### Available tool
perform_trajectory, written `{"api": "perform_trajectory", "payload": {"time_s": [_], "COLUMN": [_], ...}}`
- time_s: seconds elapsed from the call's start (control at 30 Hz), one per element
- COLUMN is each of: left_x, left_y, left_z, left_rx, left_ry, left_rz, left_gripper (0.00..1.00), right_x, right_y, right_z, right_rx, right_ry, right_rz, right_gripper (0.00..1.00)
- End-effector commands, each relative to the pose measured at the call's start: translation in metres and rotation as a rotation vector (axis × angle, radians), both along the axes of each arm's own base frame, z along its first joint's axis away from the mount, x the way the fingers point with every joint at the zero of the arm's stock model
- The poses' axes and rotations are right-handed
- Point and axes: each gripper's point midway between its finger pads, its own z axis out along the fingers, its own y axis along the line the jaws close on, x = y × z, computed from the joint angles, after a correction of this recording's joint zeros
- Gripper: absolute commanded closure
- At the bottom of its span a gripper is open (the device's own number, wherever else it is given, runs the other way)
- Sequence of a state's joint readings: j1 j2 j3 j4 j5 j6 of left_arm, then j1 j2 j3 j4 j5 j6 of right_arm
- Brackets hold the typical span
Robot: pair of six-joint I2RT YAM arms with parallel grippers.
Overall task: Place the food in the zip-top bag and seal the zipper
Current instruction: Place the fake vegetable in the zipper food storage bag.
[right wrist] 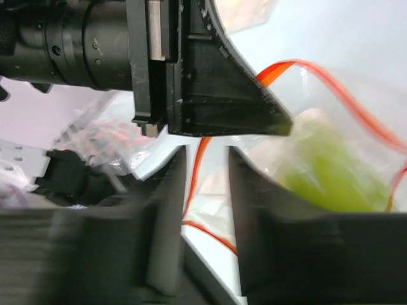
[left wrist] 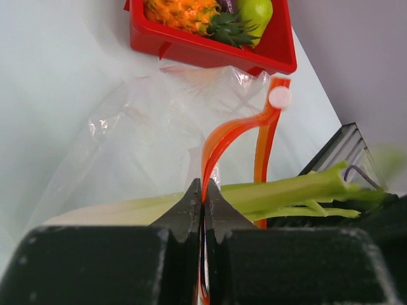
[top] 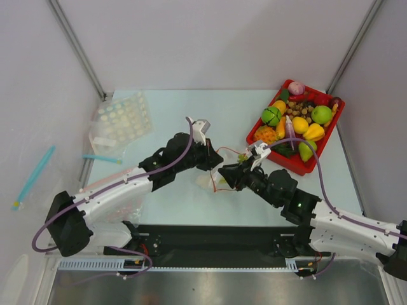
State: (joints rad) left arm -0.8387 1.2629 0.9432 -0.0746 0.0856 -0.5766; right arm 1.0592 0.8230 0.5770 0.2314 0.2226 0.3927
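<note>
I see the left gripper (left wrist: pixel 203 190) clamped tight on the zipper (left wrist: pixel 222 136), orange strip pinched between its fingers. Zip-top bag (left wrist: pixel 146 127) lies floppy mid-table, near the red tray (left wrist: pixel 210 54). Leek (left wrist: pixel 280 190) lies sideways in the bag. Right gripper (right wrist: pixel 205 166) is parted slightly, strip showing through the gap, nothing gripped
</note>
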Motion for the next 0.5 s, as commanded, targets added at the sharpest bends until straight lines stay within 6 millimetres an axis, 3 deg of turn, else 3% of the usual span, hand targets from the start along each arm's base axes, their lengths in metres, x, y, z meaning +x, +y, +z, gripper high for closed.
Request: {"api": "perform_trajectory", "payload": {"time_s": [0.0,0.07,0.1,0.17,0.2,0.27,0.47], "left_x": [0.019,0.024,0.029,0.032,0.032,0.035,0.034], "left_y": [0.011,0.023,0.031,0.044,0.049,0.060,0.079], "left_z": [0.024,0.017,0.030,0.023,0.036,0.037,0.046], "left_rx": [-0.031,-0.050,-0.083,-0.081,-0.115,-0.116,-0.143], "left_ry": [-0.049,-0.034,-0.072,-0.080,-0.113,-0.128,-0.161], "left_rz": [0.076,0.141,0.189,0.258,0.278,0.334,0.411], "left_gripper": [0.96,0.96,0.96,0.96,0.96,0.96,0.96], "right_x": [0.008,0.008,0.006,0.003,0.000,-0.002,-0.016], "right_y": [-0.008,-0.007,-0.005,-0.001,0.001,0.004,0.019], "right_z": [0.030,0.030,0.029,0.031,0.029,0.029,0.029], "right_rx": [0.032,0.030,0.030,0.043,0.041,0.051,0.066], "right_ry": [-0.049,-0.035,-0.028,-0.025,-0.025,-0.016,-0.004], "right_rz": [-0.061,-0.062,-0.045,-0.022,-0.004,0.012,0.119], "right_gripper": [0.58,0.53,0.50,0.49,0.48,0.46,0.37]}}
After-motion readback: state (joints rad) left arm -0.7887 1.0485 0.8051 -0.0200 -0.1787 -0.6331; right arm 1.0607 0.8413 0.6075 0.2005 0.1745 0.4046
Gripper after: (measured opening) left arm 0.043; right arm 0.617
